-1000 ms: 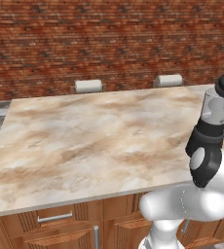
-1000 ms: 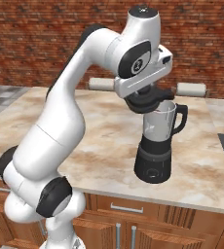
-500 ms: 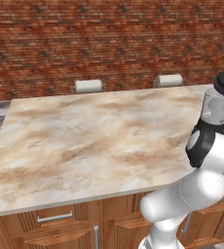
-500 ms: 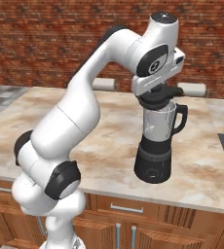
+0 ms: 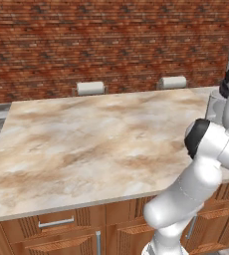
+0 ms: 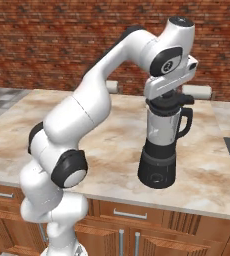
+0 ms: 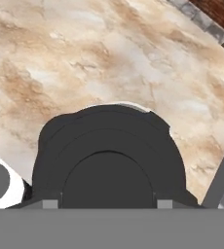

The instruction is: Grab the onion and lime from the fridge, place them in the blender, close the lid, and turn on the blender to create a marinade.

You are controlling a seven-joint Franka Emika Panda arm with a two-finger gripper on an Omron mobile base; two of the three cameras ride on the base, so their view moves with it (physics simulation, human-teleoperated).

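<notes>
My gripper (image 6: 169,101) has swung toward three o'clock since a second ago and now sits directly atop the blender (image 6: 160,144). My fingers grasp the lid (image 7: 109,155) on its jar; the blender hasn't moved.

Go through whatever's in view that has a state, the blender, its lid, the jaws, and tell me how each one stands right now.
blender: upright on the counter, jar sitting in its black base.
lid: at the top of the jar, under the hand; whether it is fully seated cannot be told.
gripper: directly over the jar top, down at the lid; its jaws are hidden, so open or shut cannot be told.
</notes>
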